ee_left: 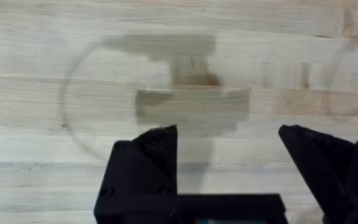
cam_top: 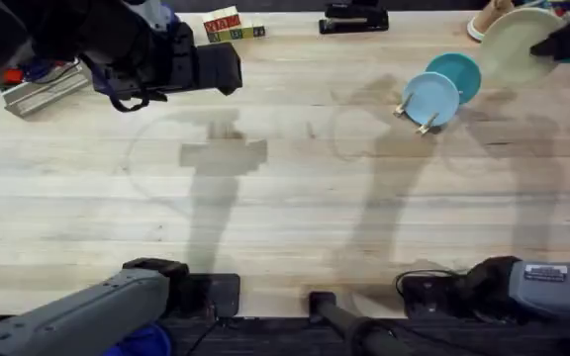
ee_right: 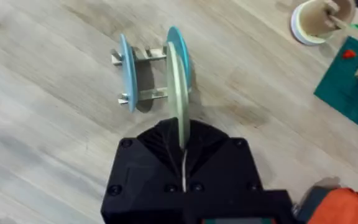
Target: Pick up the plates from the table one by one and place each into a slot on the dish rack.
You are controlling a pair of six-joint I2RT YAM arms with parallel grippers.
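The right gripper (ee_right: 183,149) is clenched on the rim of the cream plate (ee_right: 179,93), holding it on edge so that the plate stands straight out beyond the fingers; in the overhead view the same plate (cam_top: 519,44) is carried above the far right of the table (cam_top: 285,198). The dish rack (ee_right: 143,76) lies just beyond the far edge of the held plate, already carrying a light blue plate (ee_right: 125,71) in its outer slot and a teal plate (ee_right: 180,53) on the side nearest the held one. Main risk, as judged: the held plate appears to line up almost edge to edge with the teal plate, so lowering it without a sideways correction could strike that plate or a peg, knocking the light rack over or shifting it on the table. A second risk is rotation in the grasp, since only a small part of the rim sits between the fingers; a tilted plate would miss the narrow gap between pegs. The left gripper (ee_left: 229,155) hangs over bare table with its fingers released and spread, nothing between them, well apart from the rack.
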